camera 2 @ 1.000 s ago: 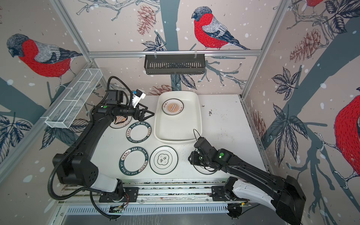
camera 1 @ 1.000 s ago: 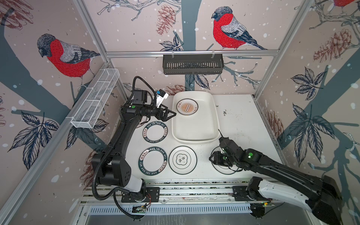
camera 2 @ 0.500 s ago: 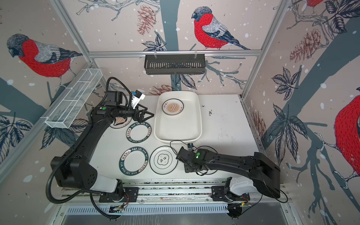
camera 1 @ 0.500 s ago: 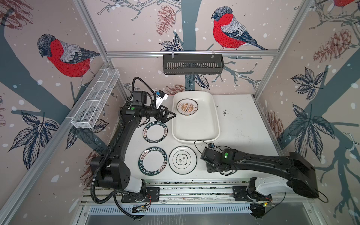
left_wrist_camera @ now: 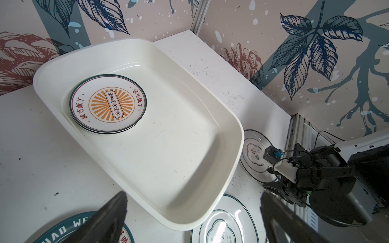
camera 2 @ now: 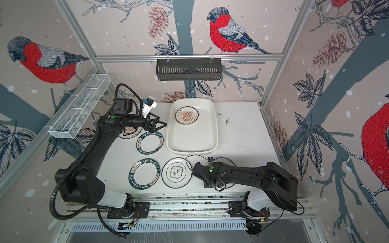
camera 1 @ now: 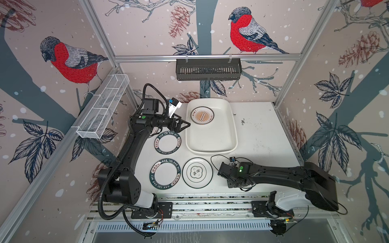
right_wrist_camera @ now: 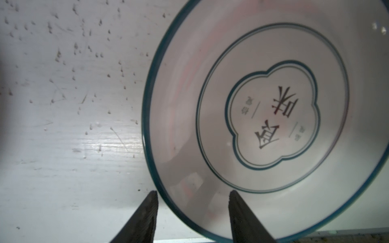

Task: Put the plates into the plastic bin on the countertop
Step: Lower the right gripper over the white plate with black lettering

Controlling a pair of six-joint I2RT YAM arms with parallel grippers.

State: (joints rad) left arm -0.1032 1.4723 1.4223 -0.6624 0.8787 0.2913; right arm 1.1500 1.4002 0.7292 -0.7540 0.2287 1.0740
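Right wrist view: my right gripper (right_wrist_camera: pixel 193 194) has its jaws parted. The near rim of the emblem plate (right_wrist_camera: pixel 273 117) runs between the two fingertips, one over the plate and one over the countertop (right_wrist_camera: pixel 73 126), and nothing is clamped. In both top views another emblem plate (camera 1: pixel 197 173) (camera 2: pixel 176 173) lies flat at the front centre, just in front of the plastic bin (camera 1: pixel 211 149). My left gripper (left_wrist_camera: pixel 192 195) hangs spread wide and empty beside the bin's left wall, above the countertop. Inside the bin, at its far end, sits a sunburst plate (left_wrist_camera: pixel 107 104). One lettered plate (camera 1: pixel 167 142) lies left of the bin, and a second lettered plate (camera 1: pixel 165 173) lies left of the front-centre emblem plate. Another sunburst plate (camera 2: pixel 131 132) peeks from under my left arm.
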